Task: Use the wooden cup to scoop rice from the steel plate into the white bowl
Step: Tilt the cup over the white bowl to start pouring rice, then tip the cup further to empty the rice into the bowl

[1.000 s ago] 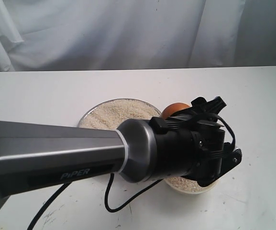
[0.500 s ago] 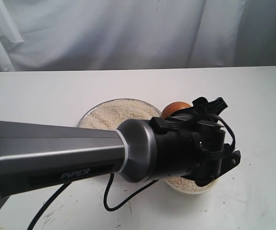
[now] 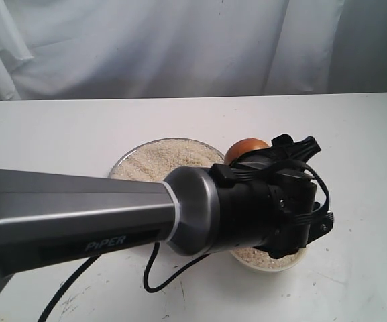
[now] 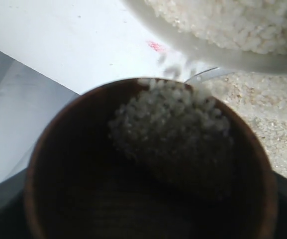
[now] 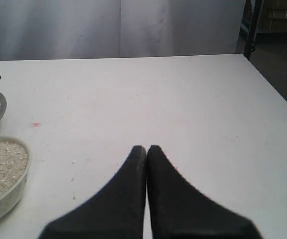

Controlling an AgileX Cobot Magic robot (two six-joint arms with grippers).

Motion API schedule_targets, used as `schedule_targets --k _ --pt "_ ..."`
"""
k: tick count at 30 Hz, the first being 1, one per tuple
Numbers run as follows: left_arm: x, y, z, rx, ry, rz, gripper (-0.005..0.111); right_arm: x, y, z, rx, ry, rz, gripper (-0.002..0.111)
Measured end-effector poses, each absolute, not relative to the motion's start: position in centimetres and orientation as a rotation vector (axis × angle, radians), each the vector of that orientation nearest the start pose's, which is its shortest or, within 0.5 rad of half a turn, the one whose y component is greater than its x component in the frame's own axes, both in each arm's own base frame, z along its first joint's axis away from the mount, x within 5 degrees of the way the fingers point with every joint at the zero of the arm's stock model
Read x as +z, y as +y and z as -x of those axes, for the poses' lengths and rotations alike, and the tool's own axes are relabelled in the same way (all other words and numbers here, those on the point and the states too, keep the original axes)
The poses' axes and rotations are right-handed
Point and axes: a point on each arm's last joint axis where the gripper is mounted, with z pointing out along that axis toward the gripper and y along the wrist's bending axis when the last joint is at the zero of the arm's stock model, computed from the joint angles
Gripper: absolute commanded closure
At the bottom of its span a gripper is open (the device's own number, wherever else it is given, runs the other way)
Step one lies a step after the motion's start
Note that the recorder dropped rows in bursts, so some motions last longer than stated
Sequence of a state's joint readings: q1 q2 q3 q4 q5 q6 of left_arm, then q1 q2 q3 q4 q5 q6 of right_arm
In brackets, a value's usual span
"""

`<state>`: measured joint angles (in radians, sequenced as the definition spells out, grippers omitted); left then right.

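The left hand (image 3: 277, 157) is clamped on the wooden cup (image 3: 247, 148), its black fingers stretched wide around the cup's rounded body. In the exterior view, the cup's reddish-brown side shows just above the bulky dark arm, between the right edge of the steel plate (image 3: 117, 163) and the white bowl (image 3: 268, 264). In the left wrist view, the cup's dark mouth fills the frame and a clump of rice (image 4: 173, 129) lies against its far lip. That lip is close beside the bowl's thick white rim, and a few blurred grains show there. Both dishes hold rice. The right hand (image 5: 146, 155) is empty, its fingers pressed together. It hangs over bare bench (image 5: 183, 99), well apart from the cup.
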<state>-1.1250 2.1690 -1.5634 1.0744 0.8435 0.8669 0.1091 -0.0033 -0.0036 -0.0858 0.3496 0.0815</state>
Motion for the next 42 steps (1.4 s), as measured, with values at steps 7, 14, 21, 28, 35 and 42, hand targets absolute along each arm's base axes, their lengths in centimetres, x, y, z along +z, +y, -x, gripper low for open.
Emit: schedule_targets --k 7,14,21,28,35,42 --pt "17.23 -38.63 -25.13 -1.408 -0.714 3.046 0.107 18.32 0.31 -5.30 0.051 1.824 0.078 0.108" --pt "17.26 -38.72 -25.15 -1.416 -0.700 3.053 0.107 18.32 0.31 -5.30 0.051 1.824 0.078 0.108" --pt "17.31 -38.95 -24.75 -1.427 -0.675 3.052 0.107 18.32 0.31 -5.30 0.051 1.824 0.078 0.108" --pt "17.33 -38.97 -24.63 -1.433 -0.671 3.043 0.107 18.32 0.31 -5.30 0.051 1.824 0.078 0.108" --pt "17.38 -38.86 -24.68 -1.445 -0.626 3.023 0.107 18.32 0.31 -5.30 0.051 1.824 0.078 0.108" --pt "17.40 -39.02 -24.36 -1.450 -0.579 3.018 0.107 18.32 0.31 -5.30 0.051 1.824 0.078 0.108"
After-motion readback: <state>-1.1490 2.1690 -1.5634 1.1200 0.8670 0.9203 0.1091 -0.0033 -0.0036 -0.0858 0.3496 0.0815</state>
